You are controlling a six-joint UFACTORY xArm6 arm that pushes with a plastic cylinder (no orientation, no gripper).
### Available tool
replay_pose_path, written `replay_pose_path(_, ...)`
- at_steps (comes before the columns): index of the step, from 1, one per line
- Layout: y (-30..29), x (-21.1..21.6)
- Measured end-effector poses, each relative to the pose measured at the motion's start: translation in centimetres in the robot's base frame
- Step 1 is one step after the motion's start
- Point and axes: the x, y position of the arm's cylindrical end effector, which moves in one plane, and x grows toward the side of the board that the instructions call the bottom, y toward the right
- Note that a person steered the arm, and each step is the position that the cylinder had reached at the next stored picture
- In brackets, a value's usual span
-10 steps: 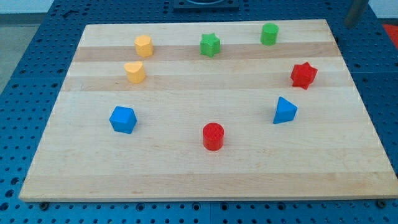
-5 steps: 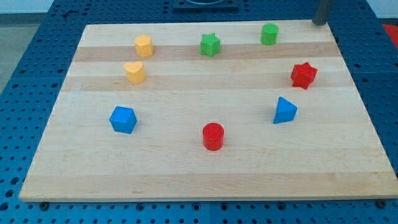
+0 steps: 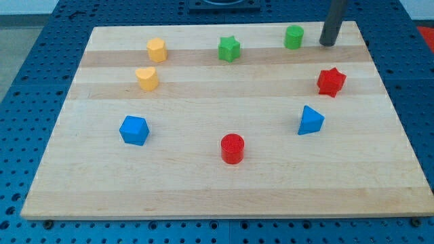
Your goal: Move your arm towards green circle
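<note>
Tip (image 3: 327, 44) sits near the table's (image 3: 203, 190) top right corner, just right of the green circle (image 3: 293, 36), close but not touching. Approach looks nearly done; only 1 short leftward slide seems left. End effector is a plain rod, no jaws, holding nothing.

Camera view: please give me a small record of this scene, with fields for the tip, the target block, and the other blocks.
tip: my tip on the board's top right, just right of the target, not touching
target: green circle
top row: green star, yellow hexagon
left: yellow heart, blue cube
right: red star, blue triangle
bottom middle: red circle
surface: wooden board
</note>
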Motion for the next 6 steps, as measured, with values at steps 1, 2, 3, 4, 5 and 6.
replay_pose_path(1,-1.1,2.4)
replay_pose_path(2,-2.3,4.5)
replay_pose_path(3,-3.0,4.6)
replay_pose_path(4,-5.5,4.6)
replay_pose_path(5,-8.4,4.6)
replay_pose_path(6,-8.7,5.1)
